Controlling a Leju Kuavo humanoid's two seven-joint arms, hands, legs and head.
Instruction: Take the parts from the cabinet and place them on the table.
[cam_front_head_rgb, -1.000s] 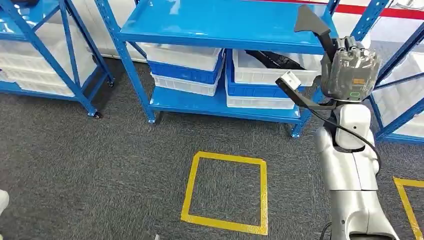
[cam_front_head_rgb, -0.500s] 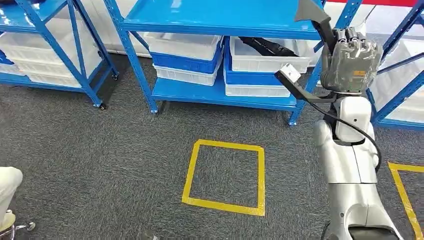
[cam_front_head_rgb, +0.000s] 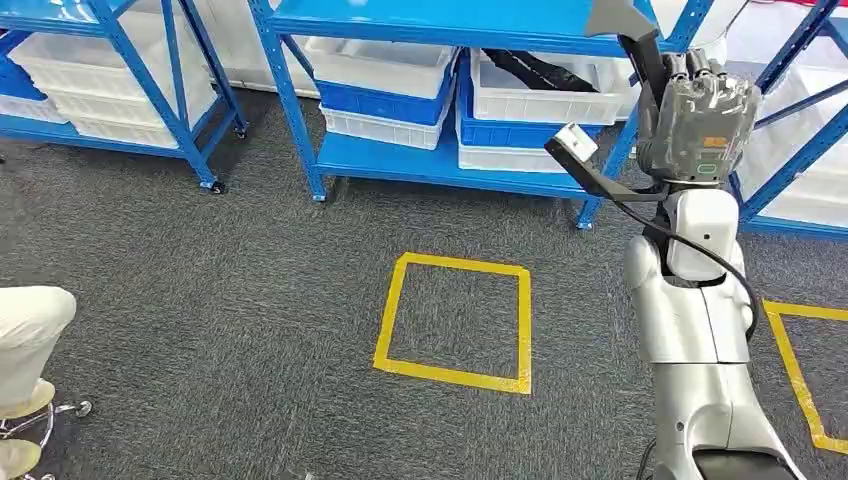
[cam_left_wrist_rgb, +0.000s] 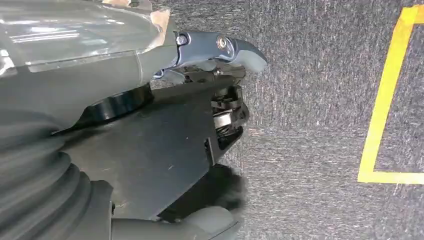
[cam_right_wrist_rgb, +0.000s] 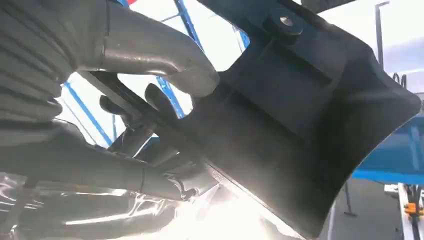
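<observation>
My right hand (cam_front_head_rgb: 700, 115) is raised in front of the blue cabinet (cam_front_head_rgb: 420, 165) and grips a long black plastic part (cam_front_head_rgb: 603, 185). Up close, the thumb (cam_right_wrist_rgb: 165, 55) and dark fingers clamp the wide black part (cam_right_wrist_rgb: 305, 115). More black parts (cam_front_head_rgb: 540, 72) lie in a white bin (cam_front_head_rgb: 550, 100) on the cabinet's lower shelf. My left hand (cam_left_wrist_rgb: 220, 100) hangs over the grey carpet; it is open and holds nothing.
White and blue bins (cam_front_head_rgb: 385, 95) fill the lower shelves. A yellow tape square (cam_front_head_rgb: 455, 320) marks the carpet ahead, and another yellow outline (cam_front_head_rgb: 795, 370) lies at the right. A person's leg in light trousers (cam_front_head_rgb: 30, 335) stands at the left edge beside a chair castor (cam_front_head_rgb: 75, 408).
The whole picture has shifted: the cabinet now sits higher and further right, and the person's leg has come into view at left. My right hand still holds the black part.
</observation>
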